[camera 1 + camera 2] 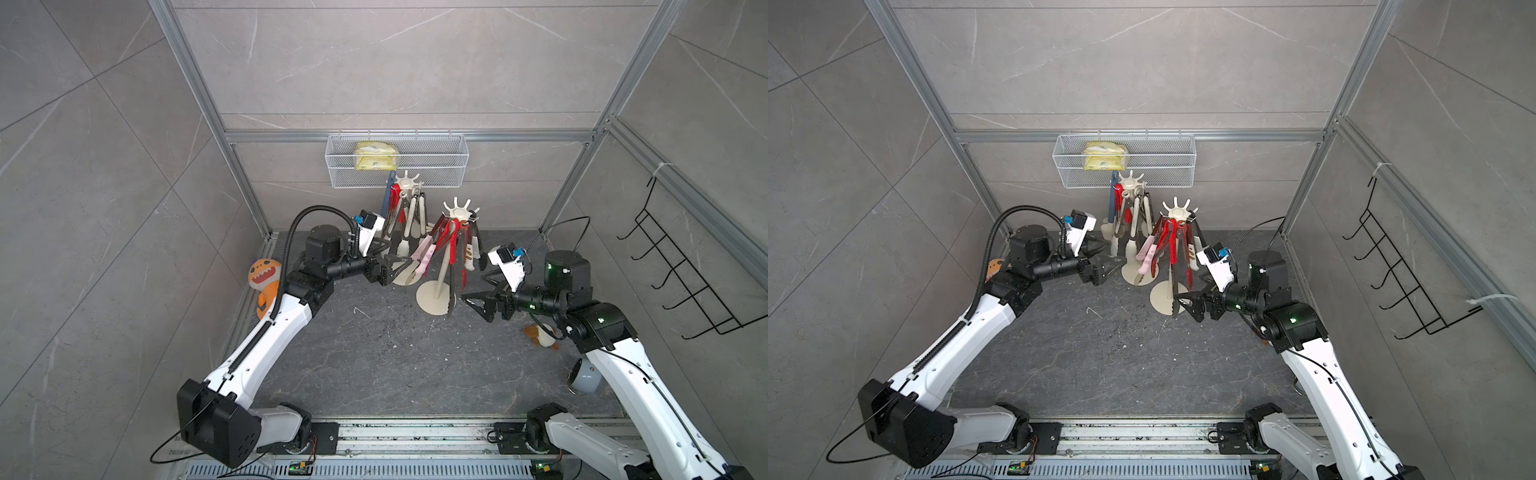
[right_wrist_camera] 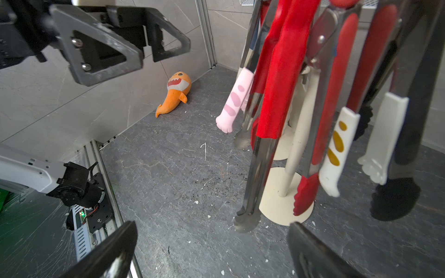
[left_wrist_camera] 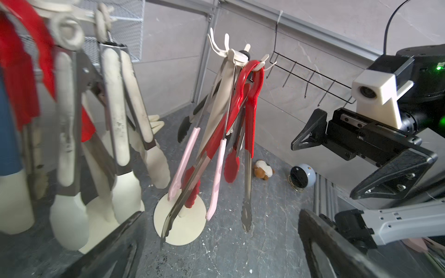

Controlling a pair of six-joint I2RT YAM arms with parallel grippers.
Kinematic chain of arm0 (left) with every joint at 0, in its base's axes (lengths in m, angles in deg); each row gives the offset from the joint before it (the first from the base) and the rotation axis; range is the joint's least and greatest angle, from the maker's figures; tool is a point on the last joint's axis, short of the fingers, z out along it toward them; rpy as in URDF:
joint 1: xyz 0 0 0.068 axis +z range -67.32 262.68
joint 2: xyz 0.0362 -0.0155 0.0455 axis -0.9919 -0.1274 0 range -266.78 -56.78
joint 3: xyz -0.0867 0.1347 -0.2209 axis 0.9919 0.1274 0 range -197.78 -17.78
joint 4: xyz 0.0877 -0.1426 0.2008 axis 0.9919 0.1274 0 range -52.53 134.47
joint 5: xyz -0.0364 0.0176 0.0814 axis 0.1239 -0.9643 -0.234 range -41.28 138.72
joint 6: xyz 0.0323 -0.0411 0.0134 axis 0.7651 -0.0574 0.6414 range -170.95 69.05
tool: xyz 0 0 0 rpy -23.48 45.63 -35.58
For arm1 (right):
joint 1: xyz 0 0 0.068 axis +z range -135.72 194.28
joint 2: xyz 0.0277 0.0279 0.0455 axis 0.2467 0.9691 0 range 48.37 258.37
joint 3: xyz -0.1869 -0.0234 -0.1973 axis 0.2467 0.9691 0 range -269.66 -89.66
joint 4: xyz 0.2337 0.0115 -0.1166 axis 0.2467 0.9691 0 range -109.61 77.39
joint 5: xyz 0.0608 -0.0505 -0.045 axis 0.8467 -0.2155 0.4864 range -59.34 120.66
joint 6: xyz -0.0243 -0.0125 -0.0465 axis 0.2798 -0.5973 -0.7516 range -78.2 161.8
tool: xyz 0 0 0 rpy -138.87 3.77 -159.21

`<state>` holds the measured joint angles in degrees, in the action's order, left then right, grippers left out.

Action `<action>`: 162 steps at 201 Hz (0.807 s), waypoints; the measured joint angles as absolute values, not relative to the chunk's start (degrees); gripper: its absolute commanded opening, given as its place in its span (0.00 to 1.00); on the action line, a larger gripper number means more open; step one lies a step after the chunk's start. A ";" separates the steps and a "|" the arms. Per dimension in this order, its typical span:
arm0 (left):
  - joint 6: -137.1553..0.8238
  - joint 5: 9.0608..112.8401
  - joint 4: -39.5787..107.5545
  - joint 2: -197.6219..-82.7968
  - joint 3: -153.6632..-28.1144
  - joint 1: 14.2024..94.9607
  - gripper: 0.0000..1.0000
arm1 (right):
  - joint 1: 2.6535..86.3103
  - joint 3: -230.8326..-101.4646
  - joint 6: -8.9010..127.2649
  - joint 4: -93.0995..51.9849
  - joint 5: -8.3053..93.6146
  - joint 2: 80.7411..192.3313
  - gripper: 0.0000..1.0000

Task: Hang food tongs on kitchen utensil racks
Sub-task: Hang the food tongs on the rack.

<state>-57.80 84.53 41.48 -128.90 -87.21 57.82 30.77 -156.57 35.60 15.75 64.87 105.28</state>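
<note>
Tongs (image 1: 451, 245) hang from the prongs of the rear utensil rack (image 1: 407, 180) and the front utensil rack (image 1: 457, 211); the left gripper (image 1: 392, 255) and the right gripper (image 1: 476, 289) gape empty beside them; the white mesh basket (image 1: 436, 166) holds a yellow packet (image 1: 375, 156)

**White shells, black joints**

In both top views the left arm (image 1: 266, 345), lower left, and the right arm (image 1: 631, 382), lower right, are white shells on black joints. A ribbed black hose (image 1: 324, 207) loops over the left arm, and a thin cable (image 1: 569, 219) arcs above the right. Each wrist has a white camera block (image 3: 378, 89). The black triangular fingers (image 2: 74, 55) show silver screws.
</note>
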 measured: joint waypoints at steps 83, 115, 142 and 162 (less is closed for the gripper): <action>-57.60 65.10 42.55 -112.68 -72.37 57.82 1.00 | 30.68 -151.15 35.78 12.47 55.06 105.12 1.00; -57.21 59.33 43.93 -107.15 -67.94 57.82 1.00 | 29.61 -147.90 35.80 9.98 49.75 103.96 1.00; -56.62 54.90 45.28 -102.84 -64.35 57.82 1.00 | 26.42 -143.83 36.43 5.10 45.84 101.95 1.00; -56.33 51.40 45.90 -99.89 -61.53 57.82 1.00 | 22.16 -139.92 37.79 0.25 43.54 99.90 1.00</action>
